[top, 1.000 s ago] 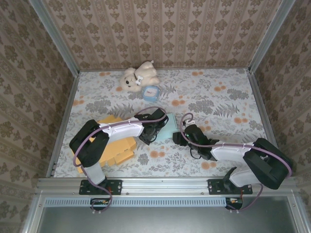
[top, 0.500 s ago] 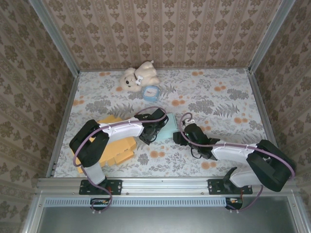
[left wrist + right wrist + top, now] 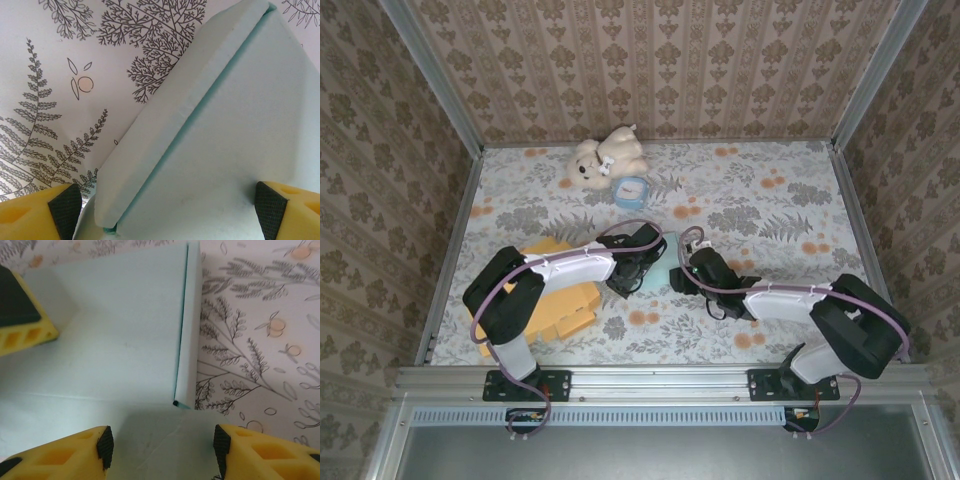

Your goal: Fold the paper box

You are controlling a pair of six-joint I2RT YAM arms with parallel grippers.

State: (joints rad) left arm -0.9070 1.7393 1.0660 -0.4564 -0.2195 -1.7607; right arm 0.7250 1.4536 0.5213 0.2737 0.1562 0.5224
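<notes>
The pale teal paper box [image 3: 667, 262] lies flat on the flowered table, between my two grippers. In the left wrist view the box [image 3: 220, 140] has a narrow side flap [image 3: 175, 115] folded up along its edge. My left gripper [image 3: 633, 268] hovers at the box's left end, open, with both black pads [image 3: 66, 210] wide apart over it [image 3: 167, 217]. My right gripper [image 3: 683, 274] stands at the box's near right side, open [image 3: 163, 450]. A creased flap [image 3: 165, 440] lies between its fingers [image 3: 222, 447]. The left gripper's yellow finger [image 3: 22, 320] rests on the box top.
A cream teddy bear [image 3: 605, 157] and a small blue clock [image 3: 632, 190] sit near the back wall. Flat orange cardboard pieces [image 3: 560, 300] lie under the left arm. Patterned walls close in the table on three sides.
My right gripper has slid left and a little away from me, up to the box's edge. The left arm and the box have stayed put.
</notes>
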